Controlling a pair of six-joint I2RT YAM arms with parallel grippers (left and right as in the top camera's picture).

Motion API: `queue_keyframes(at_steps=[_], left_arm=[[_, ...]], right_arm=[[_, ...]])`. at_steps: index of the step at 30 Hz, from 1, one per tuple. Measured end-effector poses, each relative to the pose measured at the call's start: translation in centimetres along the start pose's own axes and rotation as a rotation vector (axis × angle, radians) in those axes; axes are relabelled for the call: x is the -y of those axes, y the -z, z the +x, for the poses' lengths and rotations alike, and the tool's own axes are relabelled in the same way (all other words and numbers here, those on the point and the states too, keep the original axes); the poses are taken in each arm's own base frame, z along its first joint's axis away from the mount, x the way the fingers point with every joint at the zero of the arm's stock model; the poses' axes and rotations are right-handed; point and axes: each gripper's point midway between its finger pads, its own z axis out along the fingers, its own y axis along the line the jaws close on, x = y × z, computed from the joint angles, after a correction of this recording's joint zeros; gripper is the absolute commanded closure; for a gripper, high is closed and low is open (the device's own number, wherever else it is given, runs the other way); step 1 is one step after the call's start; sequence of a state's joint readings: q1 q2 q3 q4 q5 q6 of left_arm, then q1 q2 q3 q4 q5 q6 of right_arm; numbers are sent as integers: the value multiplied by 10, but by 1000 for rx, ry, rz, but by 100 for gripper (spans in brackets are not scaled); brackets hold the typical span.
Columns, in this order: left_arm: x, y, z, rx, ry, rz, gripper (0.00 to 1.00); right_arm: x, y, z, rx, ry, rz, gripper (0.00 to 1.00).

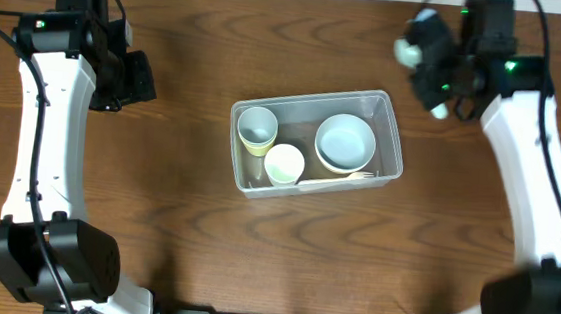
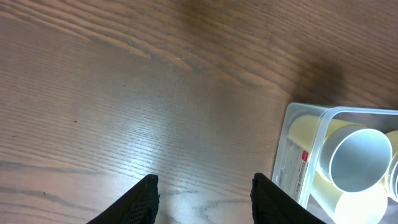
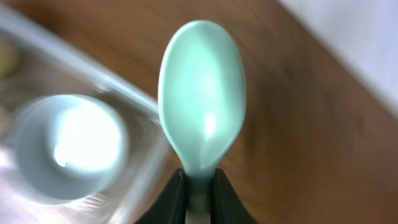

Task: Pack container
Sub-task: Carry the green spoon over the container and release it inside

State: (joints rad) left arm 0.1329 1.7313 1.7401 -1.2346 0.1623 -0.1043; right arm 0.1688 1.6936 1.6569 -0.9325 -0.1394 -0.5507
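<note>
The clear plastic container (image 1: 394, 136) lies in the middle of the table, holding a white cup (image 1: 257, 126), a yellow cup (image 1: 284, 164), a pale bowl (image 1: 345, 142) and a yellow fork (image 1: 334, 178). My right gripper (image 1: 437, 74) is up at the back right, above and right of the container, shut on the handle of a mint green spoon (image 3: 200, 99); the spoon's bowl (image 1: 406, 53) points left. My left gripper (image 2: 204, 182) is open and empty over bare table left of the container (image 2: 297, 155), and shows in the overhead view (image 1: 136, 77).
The table is dark wood. The wrist view of the right arm shows the container's corner and the pale bowl (image 3: 68, 146) blurred at lower left, and a pale surface (image 3: 367, 37) beyond the table's edge.
</note>
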Motion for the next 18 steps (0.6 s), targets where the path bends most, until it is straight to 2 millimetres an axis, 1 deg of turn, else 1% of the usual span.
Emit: queue_keyframes(at_steps=[1, 2, 3, 5, 7, 9, 11, 16, 18], left_arm=[[0, 0, 0, -2, 0, 0, 51], [0, -1, 1, -3, 0, 0, 51], [0, -2, 2, -6, 1, -1, 51], [-1, -3, 3, -12, 1, -2, 51], [-1, -4, 4, -16, 1, -3, 51], [-1, -4, 4, -17, 1, -3, 51], [-1, -4, 4, -17, 1, -3, 51], [-1, -4, 4, -17, 1, -3, 51], [-1, -4, 4, -17, 1, -3, 51]], right_arm=[[-21, 9, -8, 11, 76, -30, 99], [-44, 16, -13, 11, 158, -71, 99], [-63, 19, -14, 4, 227, -110, 99], [-92, 18, -8, -28, 346, -178, 99], [-116, 13, 2, -69, 468, -242, 99], [-129, 8, 12, -96, 547, -284, 99], [-138, 2, 24, -121, 613, -318, 99], [-149, -19, 58, -171, 737, -383, 99], [-152, -29, 67, -176, 769, -396, 99]])
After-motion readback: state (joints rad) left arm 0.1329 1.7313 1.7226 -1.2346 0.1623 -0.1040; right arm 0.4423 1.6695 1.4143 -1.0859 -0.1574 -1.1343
